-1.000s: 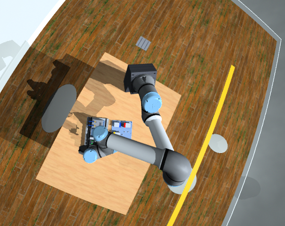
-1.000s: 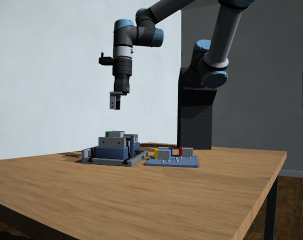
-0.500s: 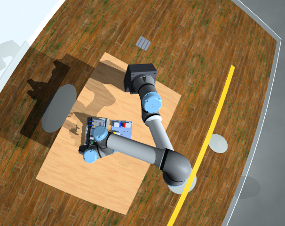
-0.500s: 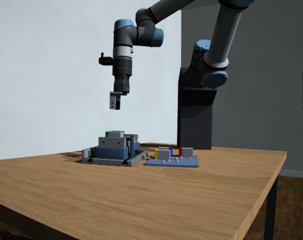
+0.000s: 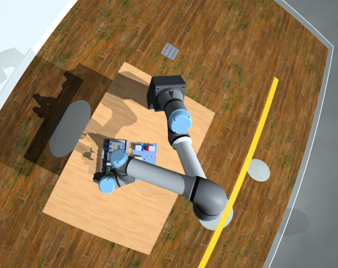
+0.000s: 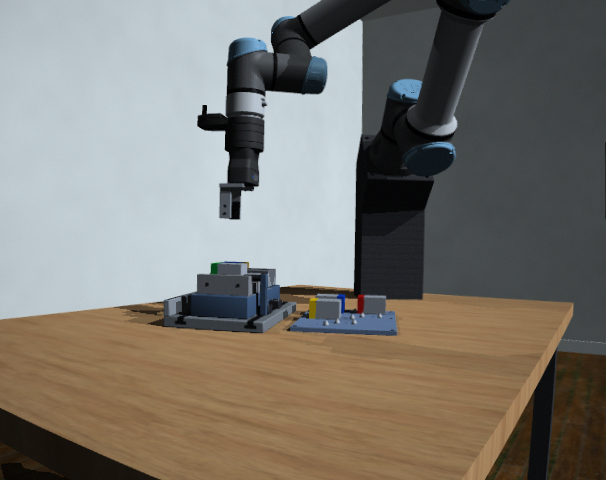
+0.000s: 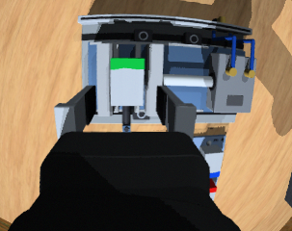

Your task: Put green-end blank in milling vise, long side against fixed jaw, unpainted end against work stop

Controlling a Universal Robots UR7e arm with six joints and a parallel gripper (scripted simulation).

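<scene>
The green-ended blank (image 7: 127, 89) (image 6: 232, 268) lies between the vise jaws, green end away from the work stop (image 7: 126, 116). Its plain end is at the stop and seems to touch it. Its long side is along the fixed jaw (image 7: 103, 72) (image 6: 224, 284), with no gap visible; a gap shows beside the moving jaw (image 7: 156, 72). The low bars under it are mostly hidden. My gripper (image 6: 230, 215) (image 7: 125, 97) is open and empty, well above the vise, its fingers left and right of the blank in the wrist view. The arm hides it in the top view.
The blue plate (image 6: 355, 329) beside the vise carries the yellow-ended blank (image 6: 326, 308), the blue-ended blank (image 5: 138, 148) and the red-ended blank (image 6: 374, 304) (image 5: 151, 148), apart from each other. The hose block (image 7: 232, 91), with blue hoses standing up, is at the vise's far end from the fixed jaw.
</scene>
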